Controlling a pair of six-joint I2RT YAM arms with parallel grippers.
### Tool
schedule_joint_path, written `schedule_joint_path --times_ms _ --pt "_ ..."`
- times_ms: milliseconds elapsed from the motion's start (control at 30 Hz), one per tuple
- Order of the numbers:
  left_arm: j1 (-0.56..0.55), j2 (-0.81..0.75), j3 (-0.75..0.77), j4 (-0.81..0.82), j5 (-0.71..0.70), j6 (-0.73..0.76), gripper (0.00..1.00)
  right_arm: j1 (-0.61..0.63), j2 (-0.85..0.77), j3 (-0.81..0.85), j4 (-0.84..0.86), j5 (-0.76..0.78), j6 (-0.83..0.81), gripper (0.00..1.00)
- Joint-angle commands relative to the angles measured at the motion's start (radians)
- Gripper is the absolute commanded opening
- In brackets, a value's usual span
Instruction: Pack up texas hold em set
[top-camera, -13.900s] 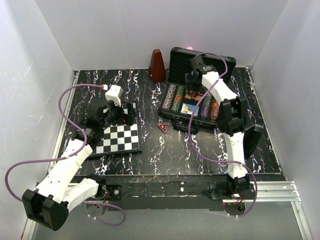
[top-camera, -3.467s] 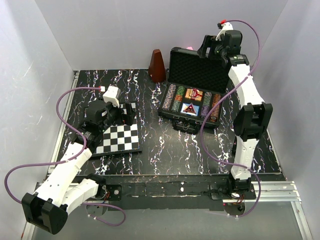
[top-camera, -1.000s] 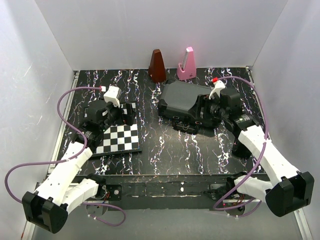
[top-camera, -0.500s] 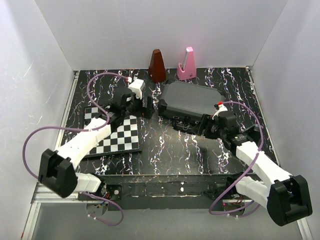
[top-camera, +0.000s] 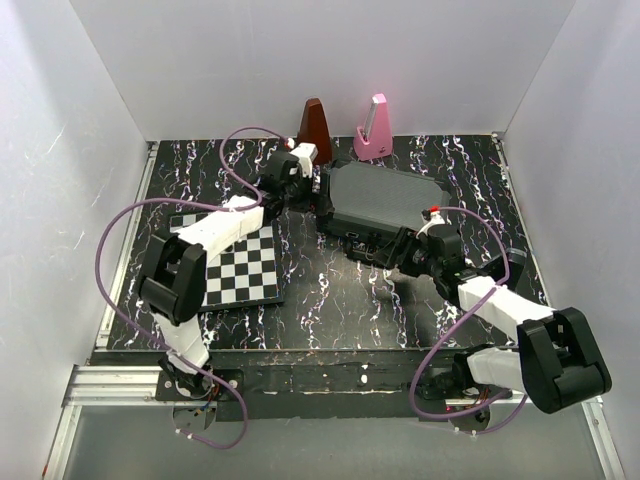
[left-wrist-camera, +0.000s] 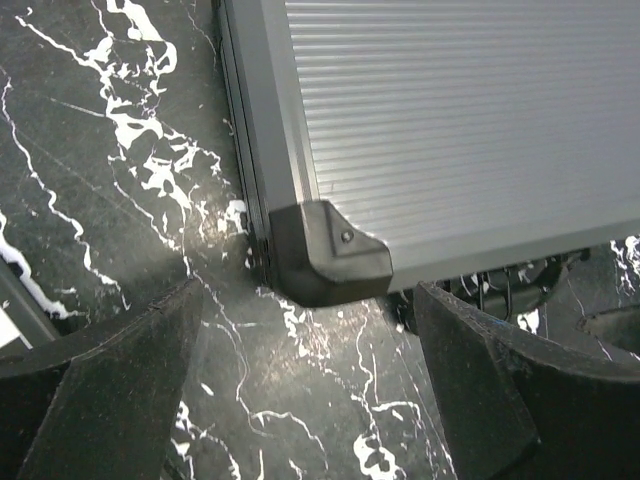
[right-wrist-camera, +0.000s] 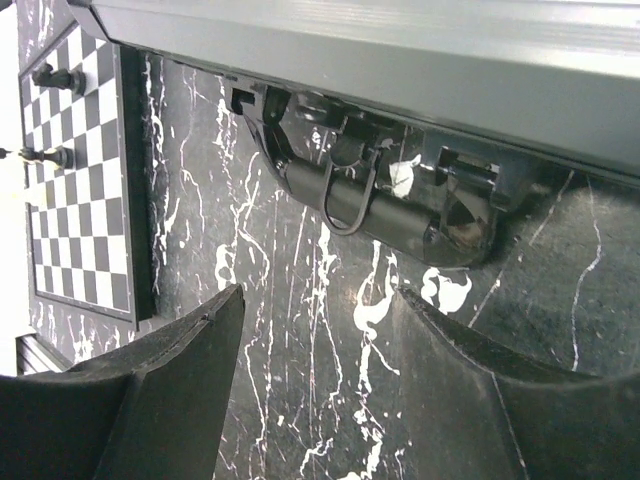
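The poker case now lies with its lid down, while a few seconds ago it stood open and showed the chips. We judge the packing nearly done, with perhaps only the latches left to fasten. Its long axis runs left to right across the table, a little turned, and the front side with the handle faces the arms. This handle is just ahead of the right gripper, whose fingers stand apart and hold nothing. The left gripper has come over from the chessboard within the last second. The corner cap at the case's left end is just ahead of its fingers, which are wide and empty.
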Motion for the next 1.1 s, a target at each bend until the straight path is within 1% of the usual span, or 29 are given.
schedule_joint_path --times_ms 0,133,300,600,767,900,1067 --pt "-0.009 0.042 0.099 0.005 -0.024 0.021 0.85 0.012 0.028 -0.013 0.138 0.013 0.034 0.67" --pt "-0.009 0.119 0.145 -0.013 -0.047 0.036 0.81 0.026 0.051 -0.013 0.155 0.013 0.038 0.67" --pt "-0.011 0.197 0.194 -0.042 -0.087 0.056 0.73 0.037 0.064 -0.013 0.158 0.019 0.038 0.67" --pt "-0.053 0.285 0.199 -0.110 -0.223 0.124 0.59 0.044 0.100 -0.010 0.178 0.032 0.045 0.67" --pt "-0.063 0.302 0.178 -0.133 -0.259 0.132 0.59 0.053 0.137 0.004 0.215 0.031 0.065 0.67" --pt "-0.072 0.291 0.153 -0.131 -0.263 0.136 0.59 0.070 0.177 0.011 0.247 0.049 0.085 0.67" --pt "-0.083 0.286 0.144 -0.128 -0.256 0.144 0.60 0.092 0.257 0.024 0.330 0.051 0.110 0.67"
